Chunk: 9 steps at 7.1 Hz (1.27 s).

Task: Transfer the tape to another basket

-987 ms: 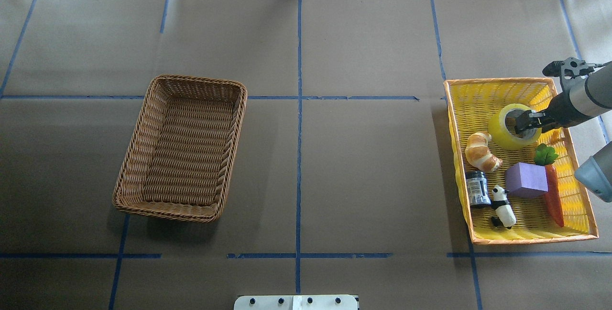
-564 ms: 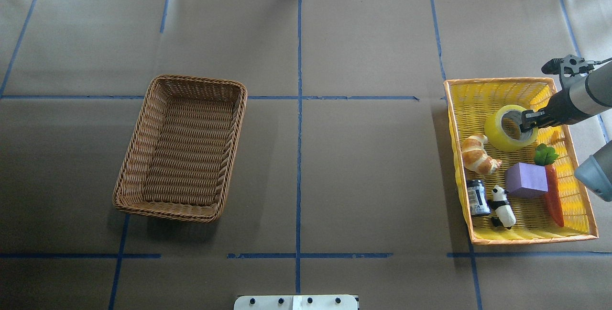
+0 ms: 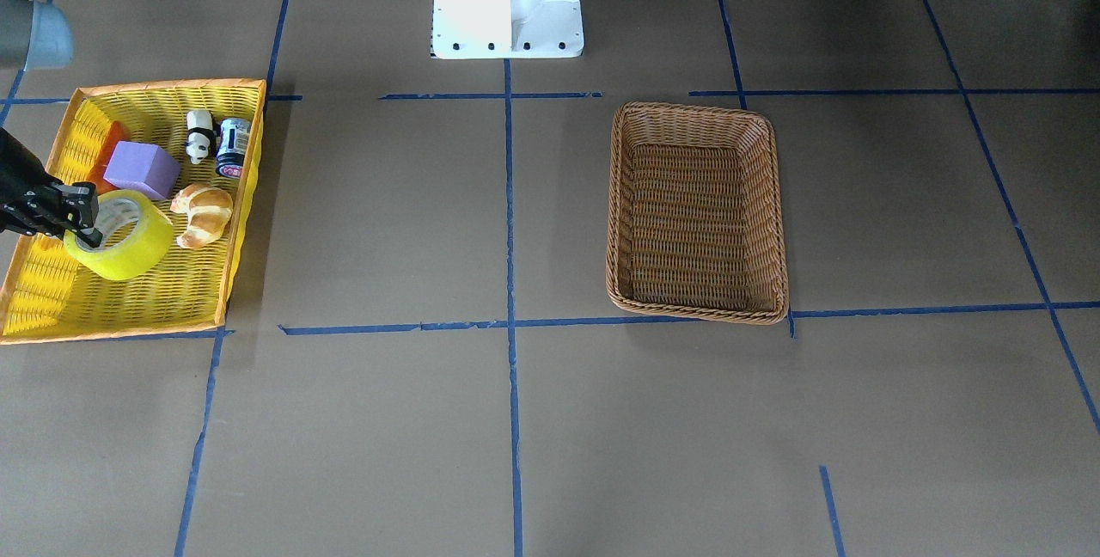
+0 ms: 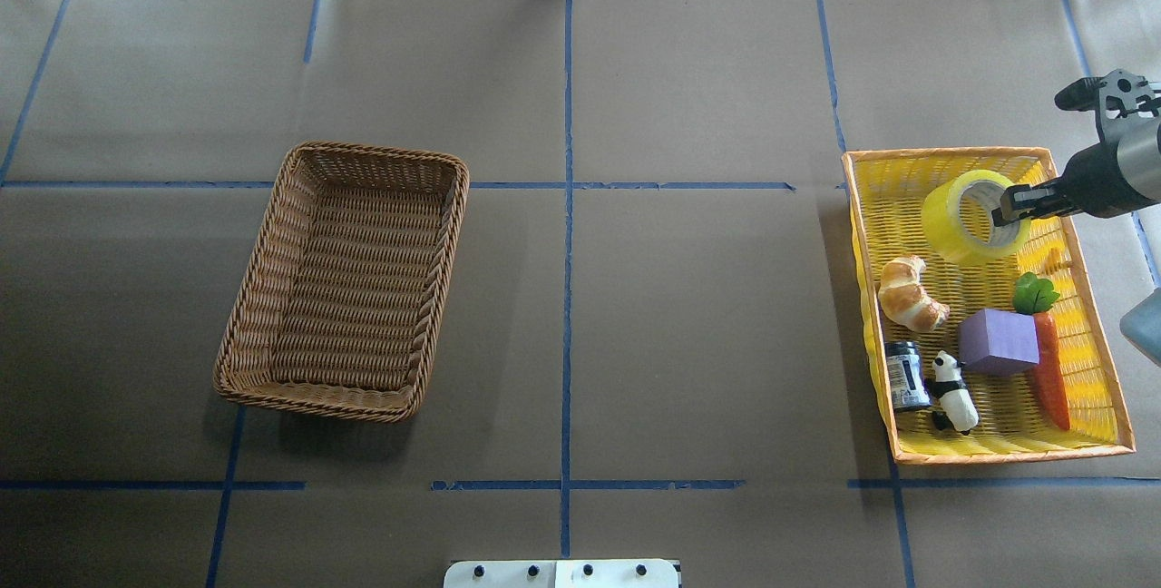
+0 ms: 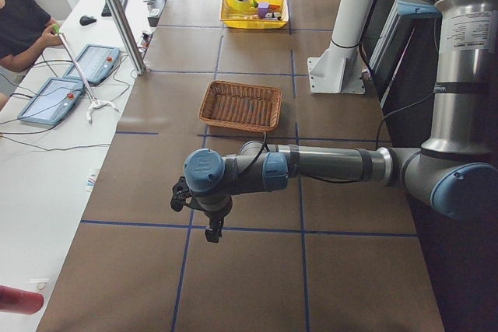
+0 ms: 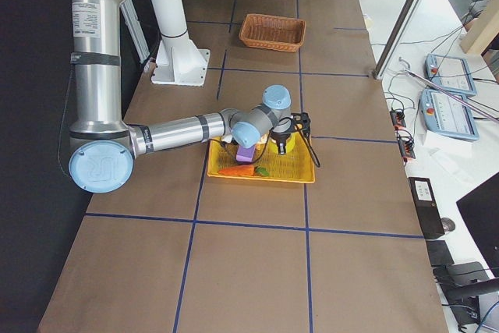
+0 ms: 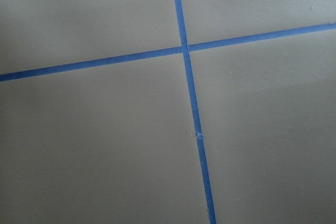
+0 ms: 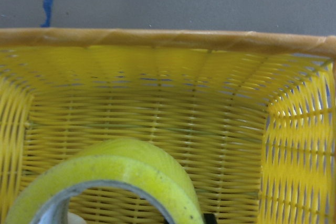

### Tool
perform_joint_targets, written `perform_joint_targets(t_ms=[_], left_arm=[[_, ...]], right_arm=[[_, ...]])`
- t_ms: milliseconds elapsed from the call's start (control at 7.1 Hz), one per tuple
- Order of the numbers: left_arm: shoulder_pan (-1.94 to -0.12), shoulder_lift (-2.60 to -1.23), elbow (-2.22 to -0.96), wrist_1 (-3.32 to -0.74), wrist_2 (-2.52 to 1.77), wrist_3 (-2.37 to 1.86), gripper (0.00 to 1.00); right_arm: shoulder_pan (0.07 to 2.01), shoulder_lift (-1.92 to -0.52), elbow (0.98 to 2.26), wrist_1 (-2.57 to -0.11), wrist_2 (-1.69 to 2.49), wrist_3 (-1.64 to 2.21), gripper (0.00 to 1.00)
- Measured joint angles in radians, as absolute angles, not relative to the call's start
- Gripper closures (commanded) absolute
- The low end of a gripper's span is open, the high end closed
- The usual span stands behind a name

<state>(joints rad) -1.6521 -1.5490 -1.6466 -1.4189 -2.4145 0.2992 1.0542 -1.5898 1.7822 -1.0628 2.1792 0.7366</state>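
The yellow-green tape [image 4: 952,223] hangs tilted over the far end of the yellow orange-rimmed basket [image 4: 943,153]. My right gripper [image 4: 1011,205] is shut on the roll's wall, with one finger inside the core. The front view shows the same tape [image 3: 129,241] and right gripper [image 3: 82,215]. The right wrist view has the tape [image 8: 131,169] close below the camera. The brown wicker basket [image 4: 381,152] stands empty on the left half of the table, also in the front view [image 3: 692,110]. My left gripper [image 5: 212,227] shows only in the left side view, high over bare table; I cannot tell its state.
In the yellow basket lie a croissant [image 4: 910,293], a purple block [image 4: 998,341], a carrot [image 4: 1050,370], a panda figure [image 4: 954,391] and a dark jar [image 4: 905,375]. Blue tape lines [image 7: 189,93] cross the brown paper table.
My right gripper has moved toward the yellow basket's far end and carried the tape with it, higher over the basket floor. The croissant has shifted slightly.
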Motion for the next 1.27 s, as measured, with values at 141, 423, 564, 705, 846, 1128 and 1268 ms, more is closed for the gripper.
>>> perform_joint_targets(t_ms=[141,423,564,705,846,1128,1268], left_arm=[[-1.652,-1.547,-1.662,-1.419,-2.414,0.299,0.0],[-1.652,-1.546,-1.712,-1.419,-2.415,0.298,0.0],[-1.65,-1.548,-1.73,-1.43,-2.423,0.287,0.0],[-1.644,-1.55,-1.741,-1.465,-2.456,0.246,0.0],[-1.622,-1.55,-1.745,-1.533,-2.512,0.155,0.0],[-1.513,-1.551,-1.746,-1.744,-2.576,-0.143,0.0],[-1.432,-1.551,-1.745,-1.889,-2.581,-0.351,0.0]], right_arm=[[1.075,-1.581,1.809,-1.063,2.193,0.749,0.99],[1.097,-1.5,1.827,-1.057,2.257,0.91,0.99],[1.094,-1.46,1.827,-1.025,2.283,1.034,0.99],[1.082,-1.44,1.822,-0.961,2.298,1.148,0.99],[1.058,-1.427,1.818,-0.882,2.303,1.269,0.99],[0.996,-1.402,1.814,-0.722,2.303,1.521,0.98],[0.954,-1.397,1.815,-0.65,2.3,1.613,0.97]])
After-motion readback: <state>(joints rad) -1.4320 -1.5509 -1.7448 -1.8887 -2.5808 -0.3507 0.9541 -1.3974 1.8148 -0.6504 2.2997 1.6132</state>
